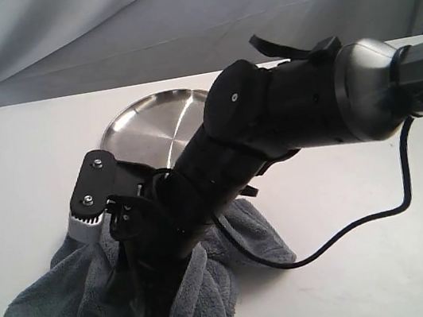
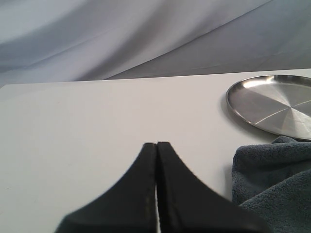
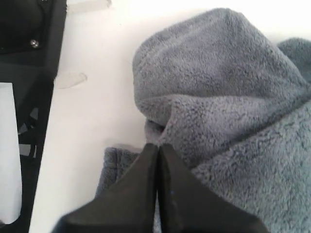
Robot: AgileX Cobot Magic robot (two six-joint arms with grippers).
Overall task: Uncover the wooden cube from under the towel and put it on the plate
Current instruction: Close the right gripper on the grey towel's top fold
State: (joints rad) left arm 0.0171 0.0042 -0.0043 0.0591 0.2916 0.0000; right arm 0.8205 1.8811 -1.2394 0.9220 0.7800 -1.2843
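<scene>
The dark grey towel (image 1: 59,311) lies bunched at the table's front left, its cloth loose beneath my right gripper (image 3: 158,145). That gripper is shut on nothing. My right arm (image 1: 292,105) reaches across from the right and covers much of the scene. Just behind the towel sits the steel plate (image 1: 150,124), bare where it shows. My left gripper (image 2: 156,144) is shut on nothing over bare table, with the plate (image 2: 277,104) and the towel (image 2: 272,174) off to one side. The wooden cube is hidden.
A black cable (image 1: 351,229) loops from the right arm down onto the white table (image 1: 391,275). A grey cloth backdrop (image 1: 95,32) hangs behind the table. A black frame (image 3: 24,97) stands at the edge of the right wrist view.
</scene>
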